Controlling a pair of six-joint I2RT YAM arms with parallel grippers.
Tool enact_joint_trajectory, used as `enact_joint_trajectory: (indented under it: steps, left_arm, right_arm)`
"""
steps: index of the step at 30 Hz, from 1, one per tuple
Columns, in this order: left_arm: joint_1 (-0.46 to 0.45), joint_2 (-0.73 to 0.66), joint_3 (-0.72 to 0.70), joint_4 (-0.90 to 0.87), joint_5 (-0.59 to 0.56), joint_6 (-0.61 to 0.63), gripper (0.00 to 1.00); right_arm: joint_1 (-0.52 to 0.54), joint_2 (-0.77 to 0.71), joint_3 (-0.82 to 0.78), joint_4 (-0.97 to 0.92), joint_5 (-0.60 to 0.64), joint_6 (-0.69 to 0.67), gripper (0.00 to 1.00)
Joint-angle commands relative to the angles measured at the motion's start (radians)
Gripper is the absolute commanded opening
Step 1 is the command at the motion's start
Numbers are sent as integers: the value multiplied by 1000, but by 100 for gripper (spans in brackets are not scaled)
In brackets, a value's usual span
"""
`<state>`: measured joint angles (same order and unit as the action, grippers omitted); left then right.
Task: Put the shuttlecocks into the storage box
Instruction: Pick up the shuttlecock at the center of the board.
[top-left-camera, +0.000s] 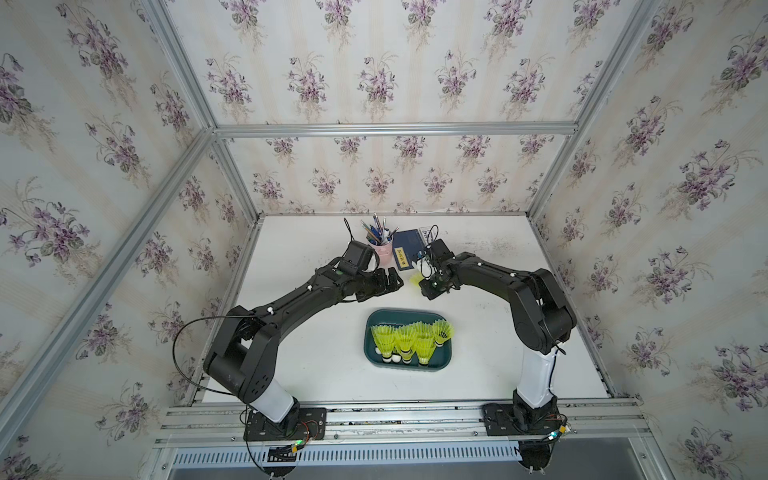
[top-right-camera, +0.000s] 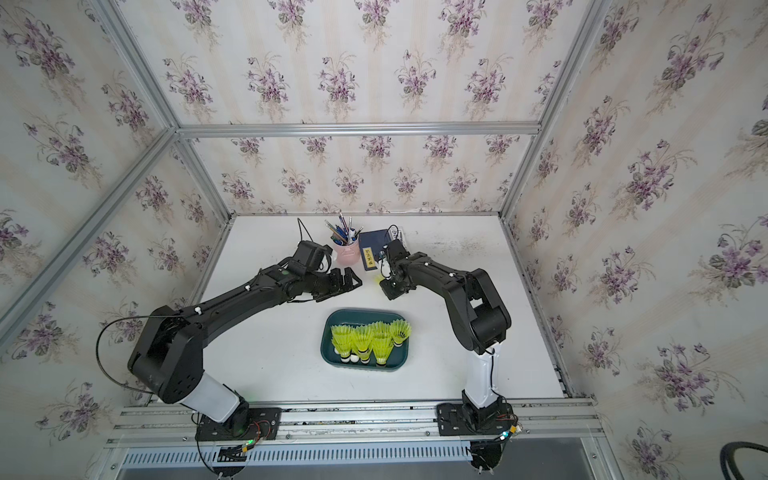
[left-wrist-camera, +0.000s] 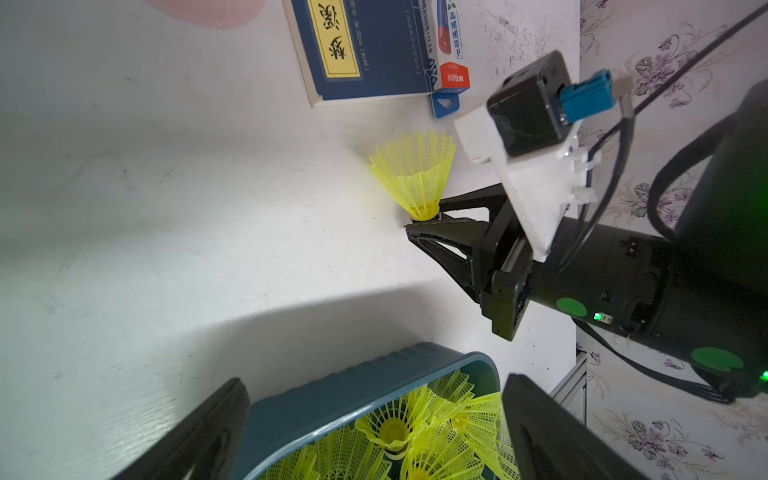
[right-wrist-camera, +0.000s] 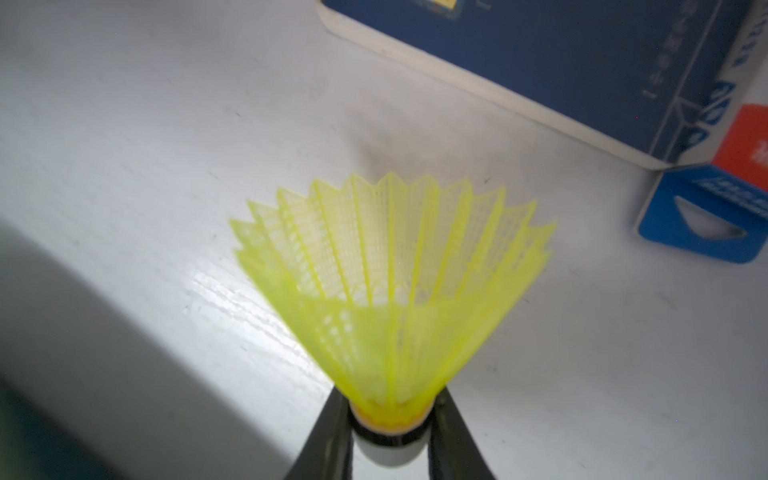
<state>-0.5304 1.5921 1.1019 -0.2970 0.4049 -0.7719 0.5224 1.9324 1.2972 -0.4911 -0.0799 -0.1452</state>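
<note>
Right claw: jaws narrow, closed on one shuttlecock; a finger presses on each side of its white tip, at the dark band; the yellow-green skirt fans out ahead of me, away from the wrist.

Seen from the left wrist, the same grip takes the shuttlecock at its narrow end, skirt toward the navy book; I cannot tell whether the skirt touches the white table or hangs just over it (a faint shadow lies close beside it).

Where it is: in a top view the shuttlecock is beyond the far rim of the storage box, apart from the box and just beside the near edge of the book; a small blue, red and white carton lies against the book's side; the pink pen cup stands on the book's other side.

Left claw: jaws wide, gripping nothing; it hovers over the table past the box, fingertips turned toward the right claw, near the held shuttlecock but apart from it.

Storage box: dark teal, on the near half of the table between my two arms; in both top views the shuttlecocks lie inside in a row, at least four skirts visible, overlapping, white tips toward the near wall; the left wrist view shows the box wall with skirts packed behind it.
</note>
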Motion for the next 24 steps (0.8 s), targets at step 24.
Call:
enact_joint_trajectory:
  steps: [24]
  left_arm:
    - [-191, -138, 75, -274, 51, 242, 99]
  right_arm:
    - [155, -589, -207, -386, 15, 766, 19]
